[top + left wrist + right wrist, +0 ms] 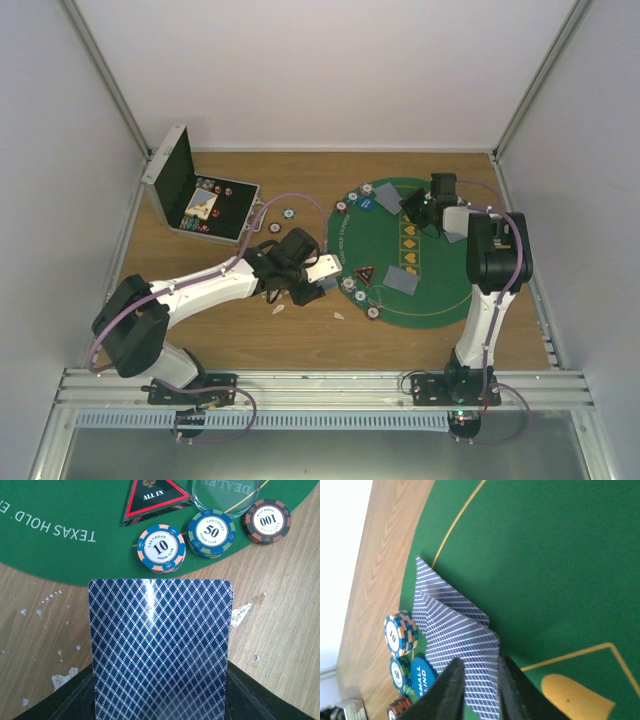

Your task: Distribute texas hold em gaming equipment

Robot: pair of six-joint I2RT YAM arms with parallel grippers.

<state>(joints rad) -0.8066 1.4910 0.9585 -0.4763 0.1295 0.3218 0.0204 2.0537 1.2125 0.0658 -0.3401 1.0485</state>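
Note:
My left gripper [322, 268] [160, 707] is shut on a blue diamond-backed playing card [160, 650], held over the wood just short of the green mat [60, 510]. Ahead of it on the mat's edge lie the 10 chip [161, 548], the 50 chip [211, 532], the 100 chip [267, 521], the red-black ALL IN token [152, 497] and a clear dealer button [225, 494]. My right gripper [414, 207] [479, 662] stands open, its jaws a little apart over two overlapping cards [455, 625] lying on the mat. Beside them sit a blue SMALL BLIND button [420, 677] and stacked chips [400, 632].
An open metal case [190, 190] with chips and cards stands at the back left. Two chips [290, 212] lie on the wood near it. More cards [404, 280] rest on the mat [440, 300]. White scraps [279, 309] dot the wood by the left gripper.

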